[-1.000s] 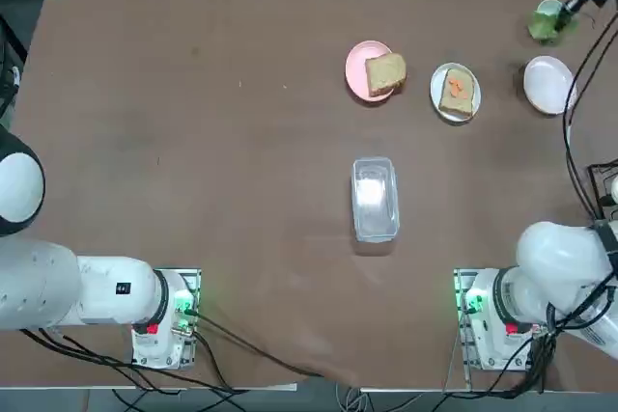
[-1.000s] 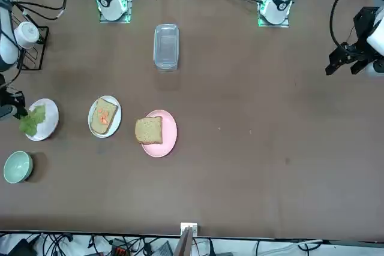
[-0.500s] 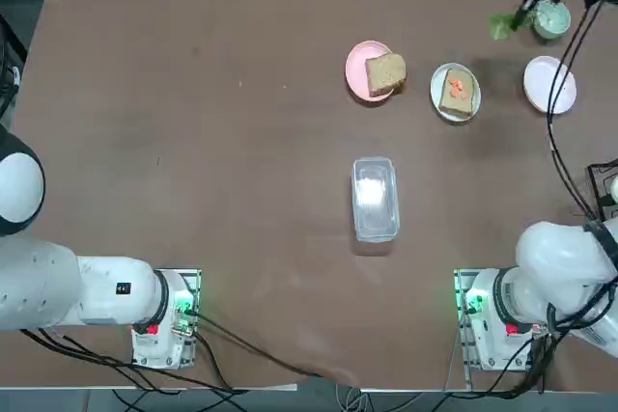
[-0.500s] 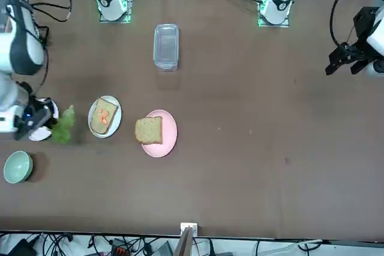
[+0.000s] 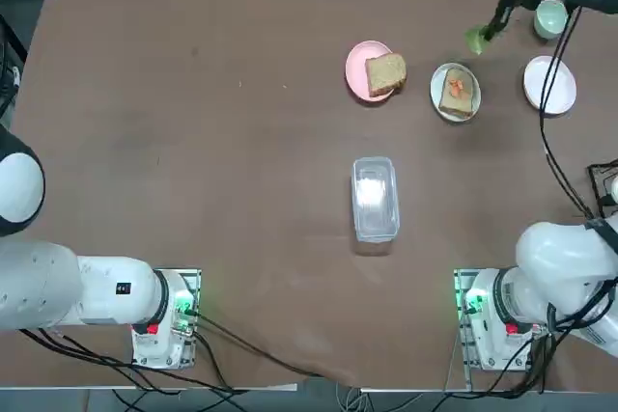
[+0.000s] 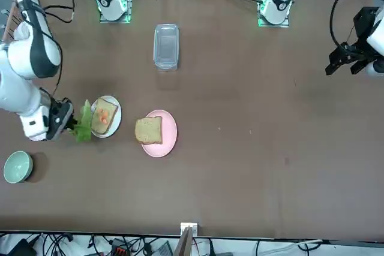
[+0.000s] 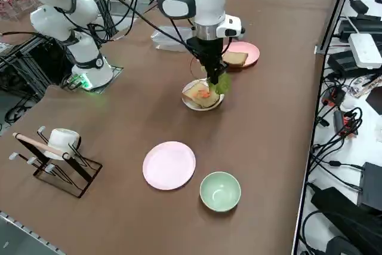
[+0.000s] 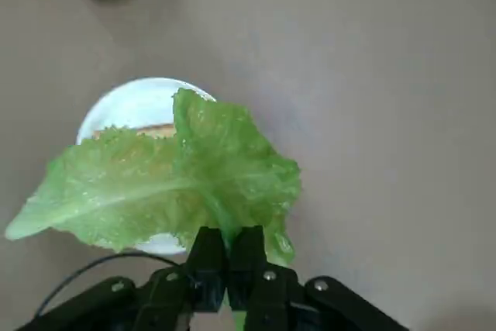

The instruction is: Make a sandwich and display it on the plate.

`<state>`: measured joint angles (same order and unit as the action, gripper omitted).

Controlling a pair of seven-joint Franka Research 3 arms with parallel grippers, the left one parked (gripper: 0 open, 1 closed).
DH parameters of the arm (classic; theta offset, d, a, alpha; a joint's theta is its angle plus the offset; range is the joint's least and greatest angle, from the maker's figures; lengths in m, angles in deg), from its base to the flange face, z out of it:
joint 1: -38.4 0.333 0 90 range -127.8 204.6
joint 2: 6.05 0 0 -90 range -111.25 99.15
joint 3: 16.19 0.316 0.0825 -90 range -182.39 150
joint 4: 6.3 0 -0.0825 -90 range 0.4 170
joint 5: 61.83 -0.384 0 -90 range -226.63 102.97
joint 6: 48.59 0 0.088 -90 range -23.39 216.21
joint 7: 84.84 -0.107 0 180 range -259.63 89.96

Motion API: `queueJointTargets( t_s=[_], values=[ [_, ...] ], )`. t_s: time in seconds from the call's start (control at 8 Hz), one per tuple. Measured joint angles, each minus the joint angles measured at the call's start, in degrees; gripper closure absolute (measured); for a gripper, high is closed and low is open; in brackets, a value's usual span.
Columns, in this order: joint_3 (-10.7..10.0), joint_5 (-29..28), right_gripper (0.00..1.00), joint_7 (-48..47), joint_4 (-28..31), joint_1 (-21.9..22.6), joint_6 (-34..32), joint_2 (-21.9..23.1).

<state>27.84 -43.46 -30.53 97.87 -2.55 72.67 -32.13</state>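
Note:
My right gripper (image 5: 492, 28) is shut on a green lettuce leaf (image 5: 477, 41), which hangs from the fingertips above the table. It hovers at the rim of a small white plate (image 5: 455, 92) carrying a bread slice topped with orange bits (image 6: 104, 116). In the wrist view the lettuce (image 8: 170, 184) covers part of that plate (image 8: 132, 106), below the gripper (image 8: 227, 249). A second bread slice (image 5: 385, 72) lies on a pink plate (image 5: 357, 71) further left. Another white plate (image 5: 548, 84) sits bare to the right.
A pale-green bowl (image 5: 551, 16) stands at the far right corner. A clear lidded container (image 5: 375, 198) lies mid-table. A mug on a wire rack (image 7: 57, 153) sits near the right edge. Cables hang along the table's far side.
My right gripper has carried the lettuce leftwards, from beside the green bowl and bare white plate over to the plate with the topped bread slice. Nothing else moved.

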Motion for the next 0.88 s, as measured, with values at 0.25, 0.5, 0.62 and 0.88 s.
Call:
queueJointTargets(
  t_s=[0.25, 0.5, 0.62, 0.88],
  values=[
    [1.11, 0.01, 0.95, 2.66, 4.85, -0.27, 5.98, -0.10],
    [1.07, 0.01, 0.95, 8.38, 9.39, -3.07, 13.69, -0.38],
    [1.06, 0.01, 0.95, 10.31, 11.34, -4.50, 17.09, -0.60],
    [1.06, 0.01, 0.95, 12.01, 13.77, -5.78, 19.52, -1.01]
  ],
)
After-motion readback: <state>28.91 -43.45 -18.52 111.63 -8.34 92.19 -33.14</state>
